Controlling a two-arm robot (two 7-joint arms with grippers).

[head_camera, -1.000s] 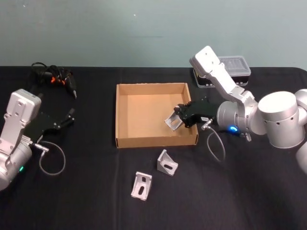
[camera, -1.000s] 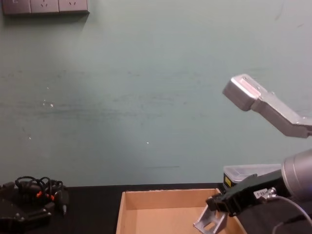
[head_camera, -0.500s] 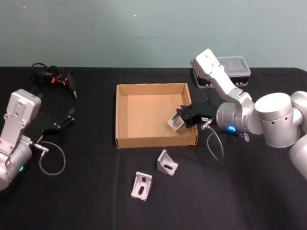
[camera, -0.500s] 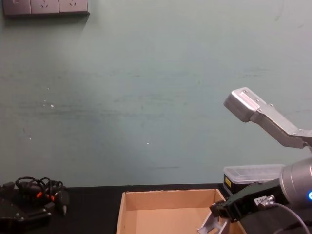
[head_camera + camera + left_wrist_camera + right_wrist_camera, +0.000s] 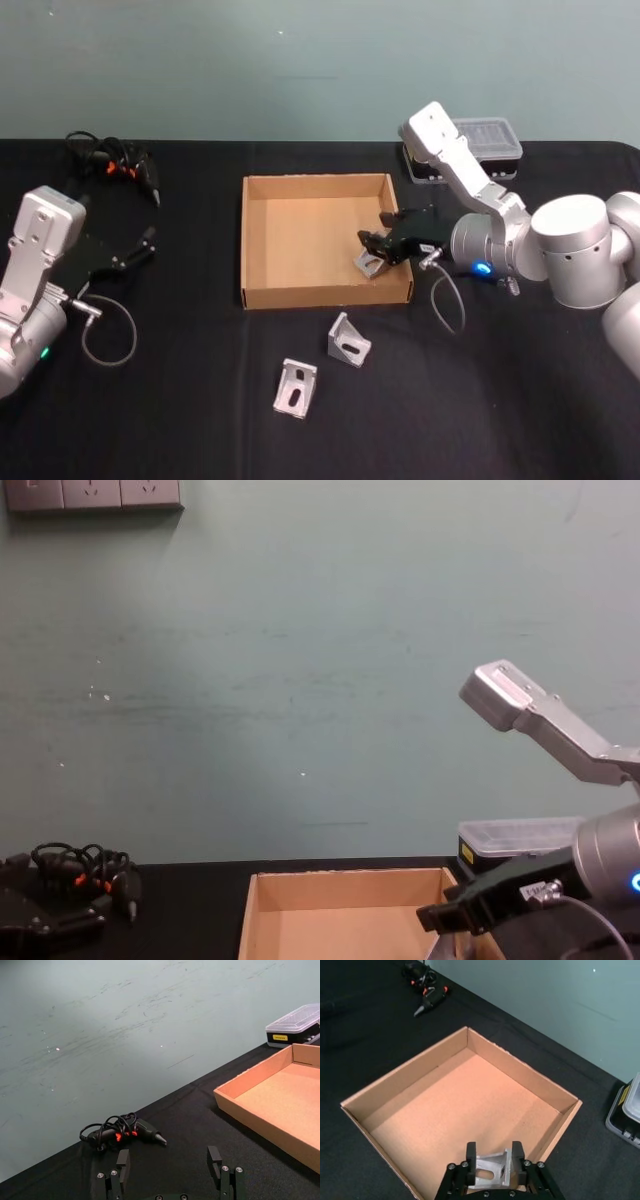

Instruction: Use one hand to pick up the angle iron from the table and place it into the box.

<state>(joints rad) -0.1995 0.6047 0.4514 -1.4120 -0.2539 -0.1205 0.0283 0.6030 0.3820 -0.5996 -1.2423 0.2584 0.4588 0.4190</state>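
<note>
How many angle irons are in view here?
3. One angle iron is between the right gripper's fingers in the box's near right corner; two more lie on the table in front of it. None seems hidden.

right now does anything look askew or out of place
Nothing stands out. The right gripper is releasing one bracket low inside the box; two more brackets lie on the table before it. Left gripper idle, open.

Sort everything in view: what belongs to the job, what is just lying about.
Job: right gripper, opening around an angle iron low in the box; two more angle irons on the table.
Lying about: corded tool, plastic case; left gripper parked at left, fingers open.
</note>
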